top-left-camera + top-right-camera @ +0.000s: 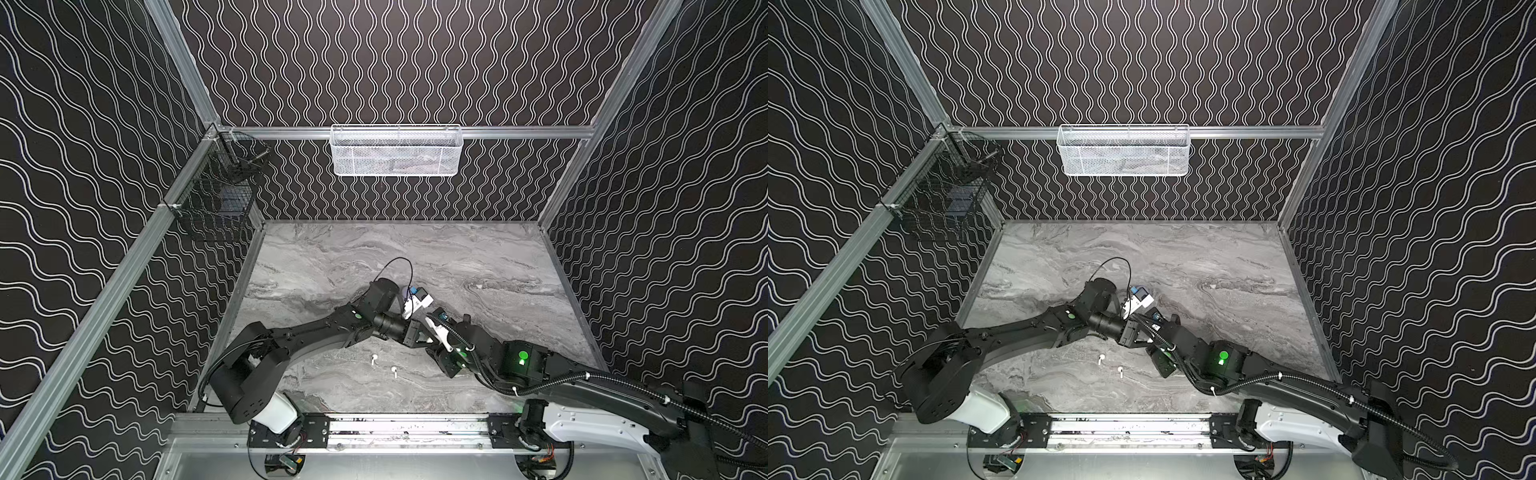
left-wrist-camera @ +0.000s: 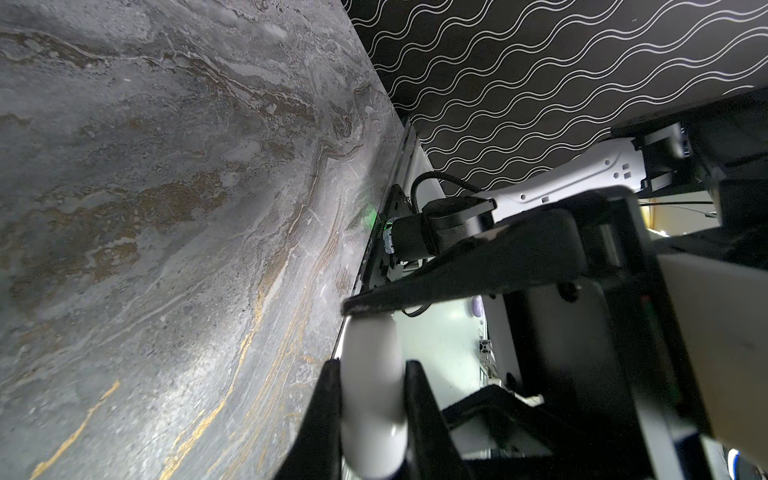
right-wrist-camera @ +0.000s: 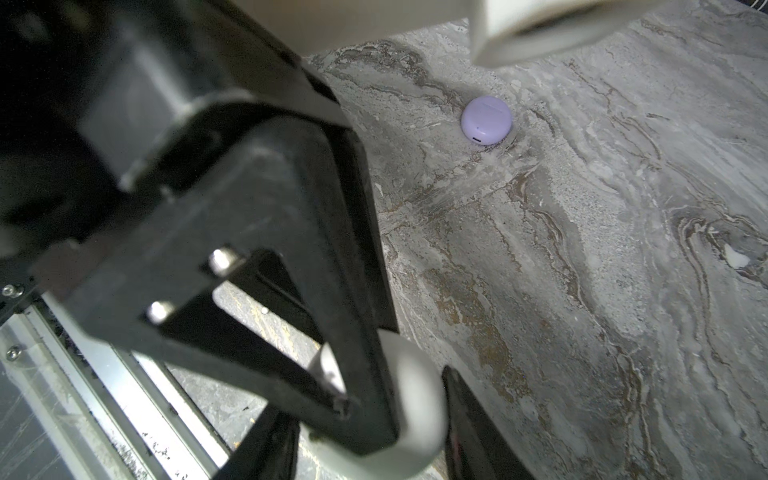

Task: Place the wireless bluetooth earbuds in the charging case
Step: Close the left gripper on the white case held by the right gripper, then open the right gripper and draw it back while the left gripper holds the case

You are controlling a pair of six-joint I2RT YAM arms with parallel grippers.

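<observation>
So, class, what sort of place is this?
Probably a robot test cell: left arm and right arm on a metal rail, marble-look tabletop boxed in by patterned walls, white mesh basket behind.

Left arm (image 1: 316,332) and right arm (image 1: 494,349) reach in from the near edge, left and right, and meet wrist to wrist at mid-scene. The left gripper (image 2: 372,368) is clamped tight on a white case (image 2: 374,419), one finger on either side. The right gripper (image 3: 386,399), jaws set wider, grips the same case across its breadth.
</observation>
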